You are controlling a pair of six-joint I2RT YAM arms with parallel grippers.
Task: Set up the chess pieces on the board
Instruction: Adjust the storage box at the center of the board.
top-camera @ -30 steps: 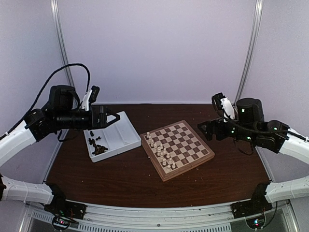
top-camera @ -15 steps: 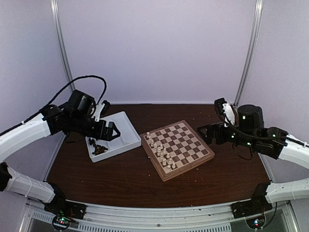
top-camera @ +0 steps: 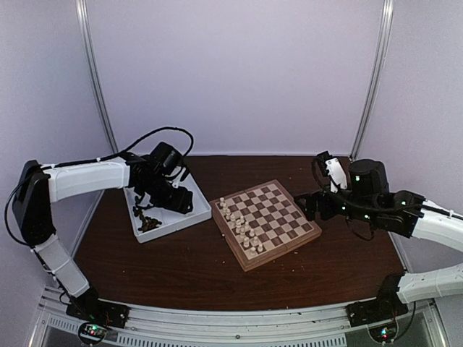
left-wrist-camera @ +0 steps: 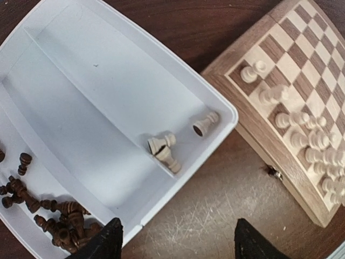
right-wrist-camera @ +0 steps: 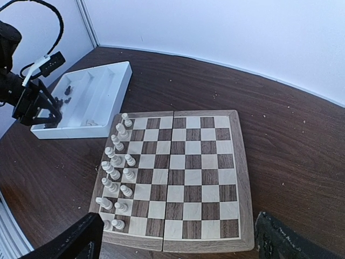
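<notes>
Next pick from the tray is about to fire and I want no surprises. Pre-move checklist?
1. Left claw open, empty: ok.
2. Right claw open, empty: ok.
3. Loose white pieces in the tray upright: not ok, three lie on their sides.
4. Dark pieces spread apart: not ok, heaped in one tray compartment.
5. Board squares free for dark pieces: ok, the side away from the tray is bare.

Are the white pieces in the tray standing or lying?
Lying: all three white pieces rest on their sides in the tray.
</notes>
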